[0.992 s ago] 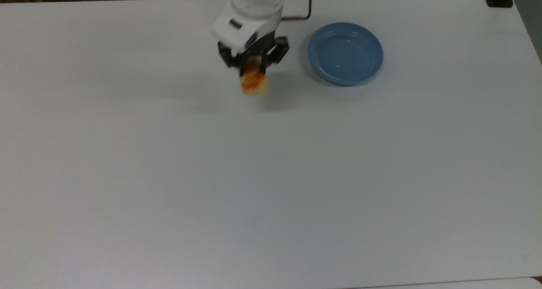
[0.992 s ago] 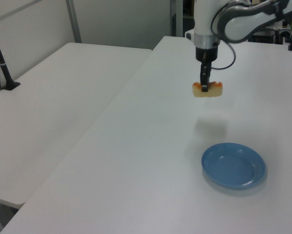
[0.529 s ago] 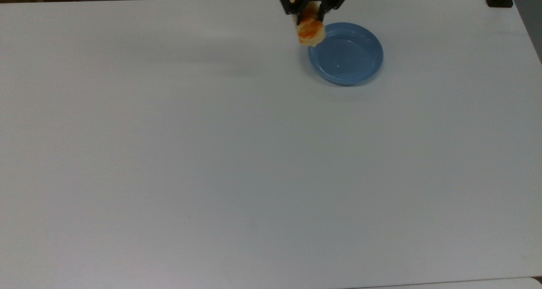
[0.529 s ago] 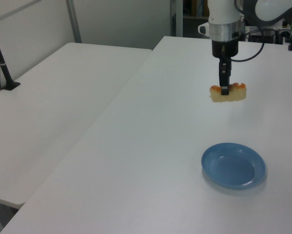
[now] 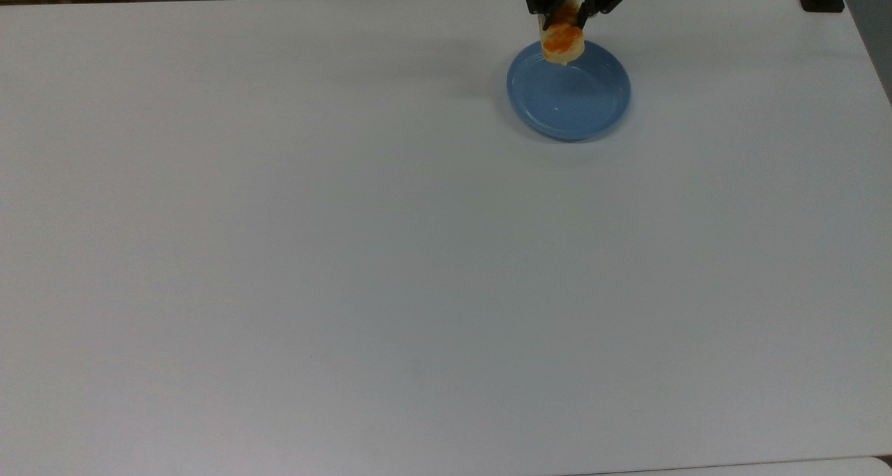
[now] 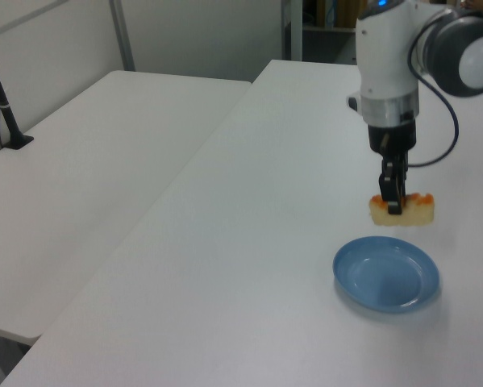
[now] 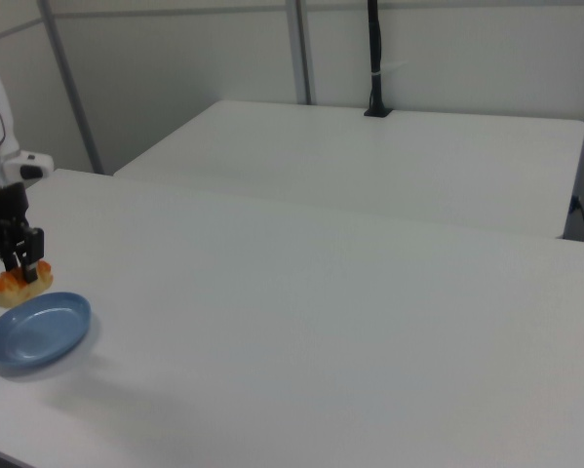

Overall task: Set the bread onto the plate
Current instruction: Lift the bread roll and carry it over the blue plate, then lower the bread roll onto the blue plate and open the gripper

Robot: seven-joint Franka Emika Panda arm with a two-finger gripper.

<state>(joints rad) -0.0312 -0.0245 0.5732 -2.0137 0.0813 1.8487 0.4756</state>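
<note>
Jaws clamped on bread [image 6: 401, 211], carried clear of counter [image 5: 348, 253]; plate [image 6: 386, 272] just below, slightly offset; pickup done; lowering and release left.

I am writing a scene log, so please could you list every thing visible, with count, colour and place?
bread: one, pale yellow with orange lumps on top, held in the air above the plate's far edge.
plate: one, blue, round, on the main table, near the top view's upper right.
main table: one, white, under the plate.
second table: one, white, beside the main table.
black pole: one, standing at the second table's far edge.
robot arm: one, white and grey, above the plate.
end effector: one, black, shut on the bread.
</note>
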